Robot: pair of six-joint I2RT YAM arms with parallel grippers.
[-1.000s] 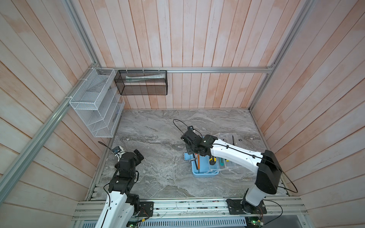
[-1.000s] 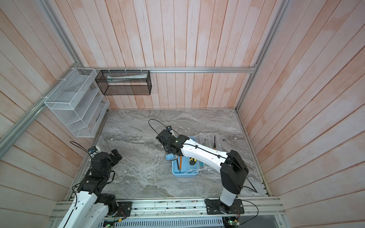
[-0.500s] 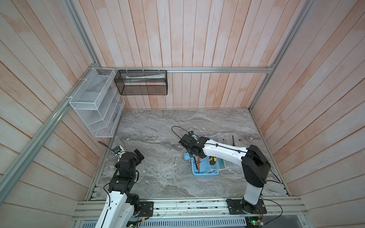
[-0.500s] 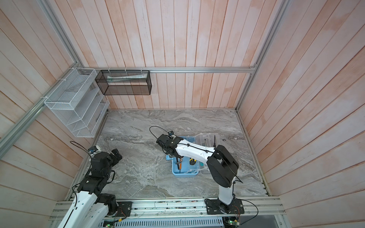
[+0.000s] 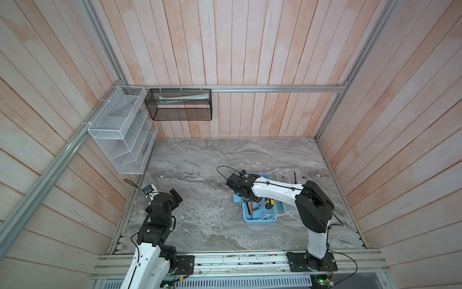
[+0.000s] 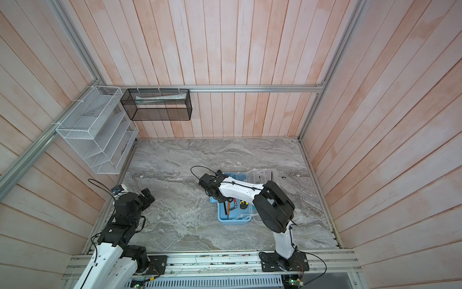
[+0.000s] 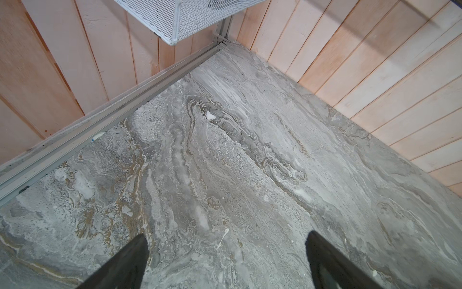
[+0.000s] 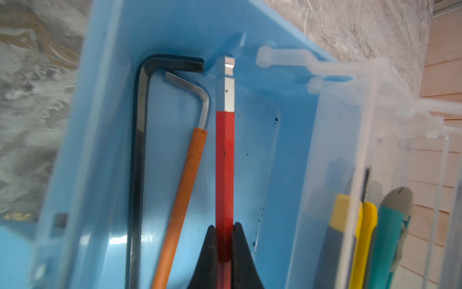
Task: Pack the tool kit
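White mesh rack (image 5: 120, 132), black mesh basket (image 5: 180, 106), wall-mounted.

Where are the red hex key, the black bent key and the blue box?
red hex key, right wrist view, on the middle of its red shaft.
black bent key (image 8: 138, 162), right wrist view, on its long straight arm.
blue box (image 5: 260, 220), in a top view, on its near rim.

Showing: one light-blue case (image 5: 260, 220), three hex keys (black hex key (image 8: 139, 155), orange-sleeved hex key (image 8: 186, 185), red-sleeved hex key (image 8: 224, 162)), two cutters (yellow cutter (image 8: 343, 220), teal cutter (image 8: 392, 225)). Hanging: one white wire rack (image 5: 117, 125), one black mesh basket (image 5: 180, 115).
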